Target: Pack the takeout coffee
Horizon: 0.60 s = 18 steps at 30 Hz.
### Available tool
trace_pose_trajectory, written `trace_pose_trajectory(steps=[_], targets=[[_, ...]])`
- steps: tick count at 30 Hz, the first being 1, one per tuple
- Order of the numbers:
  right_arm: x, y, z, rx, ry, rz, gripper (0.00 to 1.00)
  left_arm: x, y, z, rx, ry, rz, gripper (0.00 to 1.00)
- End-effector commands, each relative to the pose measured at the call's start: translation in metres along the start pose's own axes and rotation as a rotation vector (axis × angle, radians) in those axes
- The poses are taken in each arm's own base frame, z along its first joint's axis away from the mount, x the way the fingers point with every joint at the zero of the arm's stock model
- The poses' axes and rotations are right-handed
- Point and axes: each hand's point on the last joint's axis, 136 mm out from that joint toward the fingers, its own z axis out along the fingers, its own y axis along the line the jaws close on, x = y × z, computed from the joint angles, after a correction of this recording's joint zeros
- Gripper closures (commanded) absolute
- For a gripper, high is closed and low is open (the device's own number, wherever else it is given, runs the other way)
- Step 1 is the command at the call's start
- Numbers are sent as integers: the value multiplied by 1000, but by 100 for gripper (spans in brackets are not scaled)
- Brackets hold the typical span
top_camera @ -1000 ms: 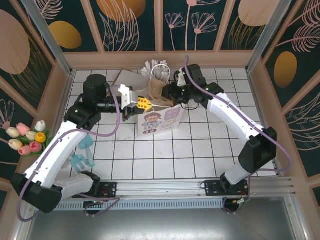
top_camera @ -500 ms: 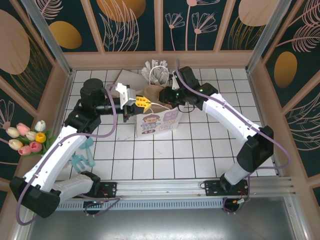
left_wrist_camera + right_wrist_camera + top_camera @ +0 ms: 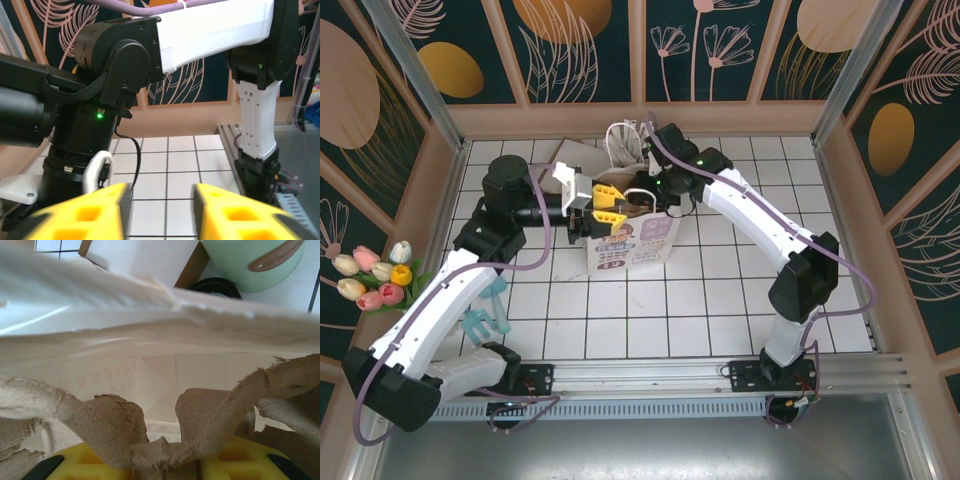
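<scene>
A white printed paper bag stands open in mid-table. My right gripper reaches down into its mouth. In the right wrist view that gripper is shut on a brown pulp cup carrier, with the bag's white inner wall behind it. Beyond the bag's rim shows the dark round top of the takeout coffee. My left gripper hovers at the bag's left rim; its yellow jaws stand open with only tiles between them. The bag's white loop handle stands just by their tips.
A pale green cup holding white wrapped sticks stands behind the bag, also seen as the pale green cup. Flat brown card lies at the back left. Tulips and teal utensils sit by the left wall.
My left gripper has opened and let go of the bag's handle. The right arm has swung left and lowered the carrier deeper into the bag, which shifted slightly left.
</scene>
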Motion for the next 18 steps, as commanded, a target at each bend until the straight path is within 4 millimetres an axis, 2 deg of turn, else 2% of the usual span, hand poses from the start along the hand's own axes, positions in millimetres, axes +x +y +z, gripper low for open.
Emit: trace_pose_trajectory(steps=[1,3,5,6,10,12,15,18], targets=[[11,-8,-1,49,56,-61,69,-13,-20,-10,11,-36,99,31],[14,-7,-2,44,71,-99,69,-21,-24,-16,-23,-64,150,17],[16,-8,-5,49,83,-142,69,-29,-17,-20,-93,-85,168,2],[17,-9,-7,57,89,-166,69,-34,-6,-21,-154,-98,155,2],[25,-22,-13,116,133,-263,69,-57,70,-39,-536,-210,-37,2],[29,-30,-13,144,153,-298,69,-60,92,-41,-609,-209,-132,1],[29,-33,-13,152,159,-340,69,-51,122,-44,-726,-165,-239,1],[25,-28,-14,135,146,-375,69,-26,153,-56,-897,-94,-298,1]])
